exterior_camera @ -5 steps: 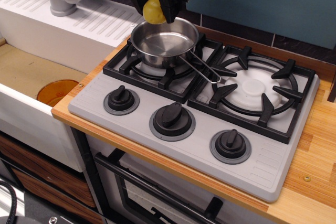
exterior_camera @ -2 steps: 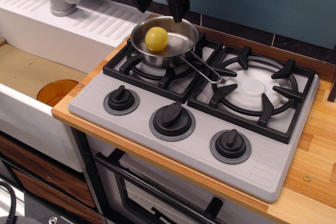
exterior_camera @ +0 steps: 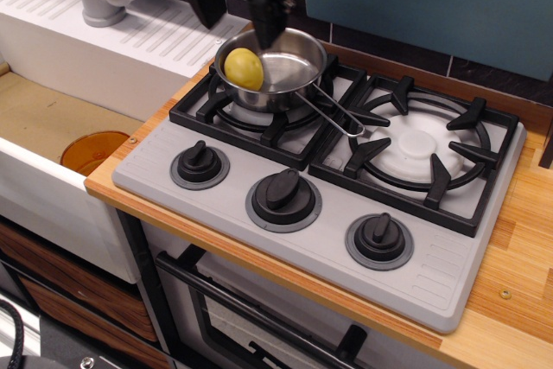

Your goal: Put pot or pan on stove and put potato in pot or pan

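Small yellow oval potato (exterior_camera: 244,68) sits left-of-centre inside shiny steel saucepan (exterior_camera: 289,75) on grey stove's (exterior_camera: 285,162) left grate, directly below black gripper (exterior_camera: 233,16), jaws spread, empty; task looks done.

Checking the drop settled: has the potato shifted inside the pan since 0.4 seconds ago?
Yes. The potato rolled left, from the pan's middle toward its left wall.

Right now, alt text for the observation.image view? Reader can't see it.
A yellow potato lies inside a shiny steel saucepan that sits on the left burner of a grey two-burner stove. The robot's black hand hangs open just above the pan's left rim, holding nothing. An orange disc lies in the sink at left.
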